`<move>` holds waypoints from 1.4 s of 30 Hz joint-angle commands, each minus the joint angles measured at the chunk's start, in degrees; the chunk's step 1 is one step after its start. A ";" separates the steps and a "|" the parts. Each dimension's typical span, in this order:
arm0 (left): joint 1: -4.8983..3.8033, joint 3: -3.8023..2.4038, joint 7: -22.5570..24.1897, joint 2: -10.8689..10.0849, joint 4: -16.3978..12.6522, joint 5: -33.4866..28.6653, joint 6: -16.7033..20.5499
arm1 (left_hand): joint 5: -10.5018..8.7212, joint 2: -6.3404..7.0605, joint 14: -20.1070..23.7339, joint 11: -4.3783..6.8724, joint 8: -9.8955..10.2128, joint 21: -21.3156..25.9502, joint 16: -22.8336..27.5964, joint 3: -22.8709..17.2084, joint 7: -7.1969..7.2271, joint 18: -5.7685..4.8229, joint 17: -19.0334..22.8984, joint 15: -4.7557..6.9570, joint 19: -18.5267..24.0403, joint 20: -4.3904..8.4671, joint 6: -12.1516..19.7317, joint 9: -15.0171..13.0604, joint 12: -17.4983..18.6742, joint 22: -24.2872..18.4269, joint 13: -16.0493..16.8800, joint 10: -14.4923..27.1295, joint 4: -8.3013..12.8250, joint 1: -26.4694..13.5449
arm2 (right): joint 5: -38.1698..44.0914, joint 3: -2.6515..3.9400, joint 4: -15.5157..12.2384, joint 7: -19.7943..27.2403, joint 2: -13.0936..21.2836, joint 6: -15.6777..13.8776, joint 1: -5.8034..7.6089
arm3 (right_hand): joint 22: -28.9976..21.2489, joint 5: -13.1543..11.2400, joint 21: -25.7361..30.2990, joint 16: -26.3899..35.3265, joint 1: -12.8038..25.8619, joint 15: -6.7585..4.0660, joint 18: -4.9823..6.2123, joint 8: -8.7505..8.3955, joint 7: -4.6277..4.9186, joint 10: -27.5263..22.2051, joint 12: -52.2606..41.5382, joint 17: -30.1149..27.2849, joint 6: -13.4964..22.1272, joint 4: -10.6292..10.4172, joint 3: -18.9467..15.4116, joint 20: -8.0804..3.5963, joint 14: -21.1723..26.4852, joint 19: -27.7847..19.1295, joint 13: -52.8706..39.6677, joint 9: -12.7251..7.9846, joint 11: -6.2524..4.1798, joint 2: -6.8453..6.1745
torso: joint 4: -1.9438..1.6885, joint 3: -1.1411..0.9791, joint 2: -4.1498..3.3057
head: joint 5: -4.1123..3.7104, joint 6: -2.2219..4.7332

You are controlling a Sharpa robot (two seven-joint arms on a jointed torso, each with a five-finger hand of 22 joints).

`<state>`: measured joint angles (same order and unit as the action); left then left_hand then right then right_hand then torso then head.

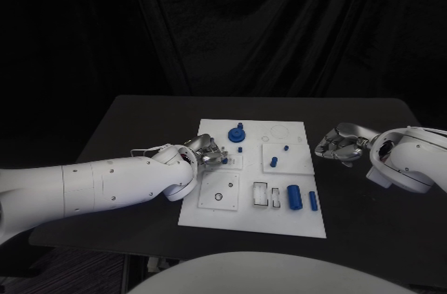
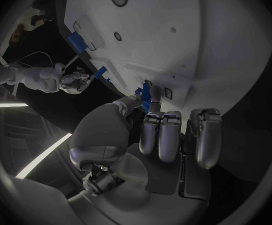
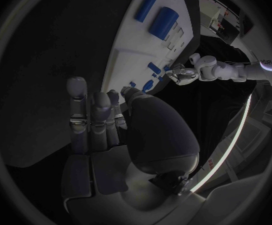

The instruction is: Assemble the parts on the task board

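White board [image 1: 251, 224] was seen nearest in the head view, on the black bench [image 1: 139, 119], with a blue cylinder [image 1: 293, 196] and a blue gear [image 1: 236, 135] on it. At its left edge the left hand [image 1: 207, 152] was placed; off its right edge the right hand [image 1: 338, 145] was kept with fingers curled.

From the left wrist, a small blue part [image 2: 147, 95] was seen pinched at the fingertips.

From the right wrist, nothing was held by the loosely bent fingers [image 3: 89, 117].

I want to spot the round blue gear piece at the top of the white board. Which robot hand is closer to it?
Left. The left hand sits over the task board beside the round blue gear; the right hand is off its far edge.
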<state>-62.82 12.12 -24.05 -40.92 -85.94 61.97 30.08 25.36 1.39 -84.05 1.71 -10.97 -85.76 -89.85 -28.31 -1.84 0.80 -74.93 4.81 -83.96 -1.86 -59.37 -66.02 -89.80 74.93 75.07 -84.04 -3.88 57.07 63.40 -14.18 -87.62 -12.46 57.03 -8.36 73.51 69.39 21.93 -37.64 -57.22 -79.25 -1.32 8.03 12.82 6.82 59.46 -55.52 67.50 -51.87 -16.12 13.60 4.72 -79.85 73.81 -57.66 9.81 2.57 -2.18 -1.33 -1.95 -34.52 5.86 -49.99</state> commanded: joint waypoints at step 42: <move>0.81 -0.05 1.81 0.00 1.12 0.05 -2.95 | -9.56 -2.15 -5.95 -0.41 1.38 1.08 -0.15 13.91 -0.99 0.57 -15.07 -0.57 -3.31 -0.23 0.95 1.09 -0.20 12.93 14.93 -5.96 -12.90 -3.25 | 0.31 0.03 -0.02 -1.03 0.23 0.83 -0.44 | -0.09 0.30 0.31 0.21 -0.46 0.10 0.98 -0.10 0.38 -0.52 0.14 -0.01 -0.13 -0.06 0.52 0.09 0.40 -0.58 0.12 -0.10 0.03 -0.04 | -0.02 0.02 0.01 | 0.13 -0.01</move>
<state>-62.40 11.90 -22.67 -40.97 -84.82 62.22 28.66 15.78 -0.53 -83.93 1.71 -9.82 -84.96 -89.85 -15.06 -2.50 0.80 -74.91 4.68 -83.96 -1.86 -58.43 -65.03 -89.80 74.91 75.07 -84.04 -16.75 54.40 63.40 -14.19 -87.60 -12.55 57.20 -8.12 73.25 69.35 21.93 -37.64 -57.23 -79.24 -1.32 8.04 12.82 6.82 59.47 -55.52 67.51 -51.87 -16.28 13.76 4.92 -79.85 73.61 -57.59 9.81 2.57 -2.18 -1.35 -1.92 -34.49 5.99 -49.99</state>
